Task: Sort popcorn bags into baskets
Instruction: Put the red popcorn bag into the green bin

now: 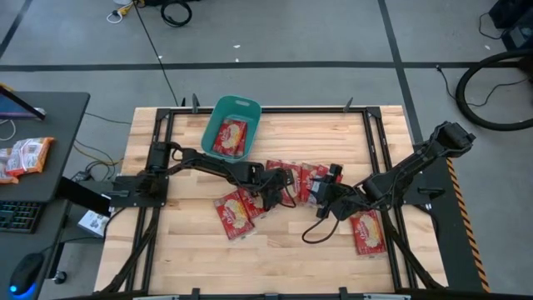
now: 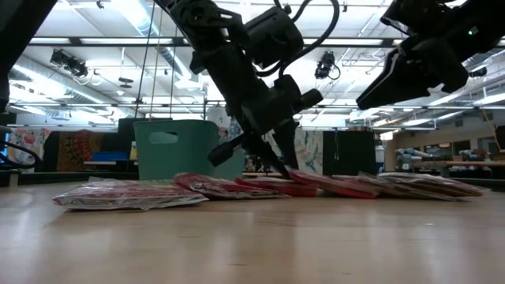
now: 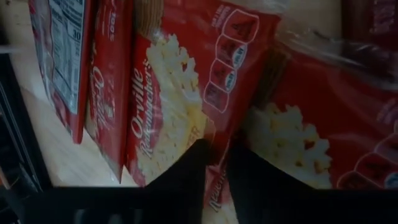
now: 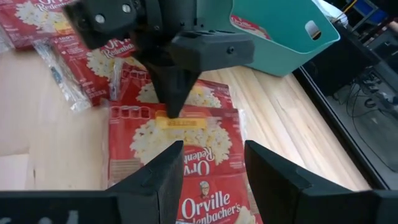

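Observation:
Several red popcorn bags (image 1: 312, 179) lie flat in an overlapping row at mid-table. Two more (image 1: 237, 212) lie nearer the near edge and one (image 1: 367, 232) lies at the right. The teal basket (image 1: 250, 107) stands at the far edge with a red bag (image 1: 231, 137) inside. My left gripper (image 1: 281, 190) is down on a bag in the row, fingers together. My right gripper (image 4: 214, 165) hovers open just to its right, above the same bag (image 4: 186, 143), touching nothing. In the low view it (image 2: 379, 91) is well above the bags. My left gripper (image 4: 176, 112) comes from above, pointing down, with its tips on the bag's printed face at the yellow band (image 4: 193, 123) near one edge. In its wrist view the near-shut fingers (image 3: 186, 168) pinch a thin strip of the wrapper (image 3: 217, 155). The bag lies flat on the table.
Black frame rails (image 1: 158, 150) run along the table's left, right and far sides. A cable loop (image 1: 315, 235) hangs from my right arm near the lone bag. Orange-and-white packets (image 1: 25, 156) sit on a side desk off the table's left. Bare wood (image 1: 283, 258) lies toward the near edge.

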{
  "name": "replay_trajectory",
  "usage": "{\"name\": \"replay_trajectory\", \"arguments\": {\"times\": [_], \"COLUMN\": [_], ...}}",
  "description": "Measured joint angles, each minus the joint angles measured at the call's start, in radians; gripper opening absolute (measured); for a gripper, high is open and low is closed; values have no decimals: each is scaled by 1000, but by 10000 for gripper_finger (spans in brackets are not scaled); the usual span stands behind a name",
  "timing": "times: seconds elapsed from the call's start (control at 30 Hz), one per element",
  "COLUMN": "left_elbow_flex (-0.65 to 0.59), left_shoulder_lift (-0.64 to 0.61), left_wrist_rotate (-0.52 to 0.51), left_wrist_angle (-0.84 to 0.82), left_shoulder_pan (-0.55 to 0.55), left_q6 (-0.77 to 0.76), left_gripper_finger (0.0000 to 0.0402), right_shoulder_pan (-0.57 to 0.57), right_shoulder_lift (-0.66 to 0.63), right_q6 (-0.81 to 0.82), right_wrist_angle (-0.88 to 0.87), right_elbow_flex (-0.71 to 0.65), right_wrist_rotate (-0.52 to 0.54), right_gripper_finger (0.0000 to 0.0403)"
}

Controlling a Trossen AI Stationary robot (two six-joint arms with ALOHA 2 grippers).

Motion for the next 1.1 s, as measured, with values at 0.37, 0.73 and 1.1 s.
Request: {"name": "replay_trajectory", "arguments": {"times": [0.37, 0.73, 1.1], "left_elbow_flex": [-1, 0, 0], "left_shoulder_lift": [-37, -300, -484], "left_wrist_rotate": [0, -82, -185], "left_wrist_angle": [-12, -125, -246], "left_shoulder_pan": [-3, 43, 234], "left_q6": [-200, -550, -1154], "left_gripper_finger": [4, 2, 1], "right_shoulder_pan": [-7, -7, -25], "right_shoulder_lift": [0, 0, 0], "right_q6": [-6, 35, 47], "right_wrist_angle": [-1, -14, -20], "right_elbow_flex": [0, 0, 0], "right_wrist_rotate": [-29, 196, 223], "right_gripper_finger": [174, 174, 174]}}
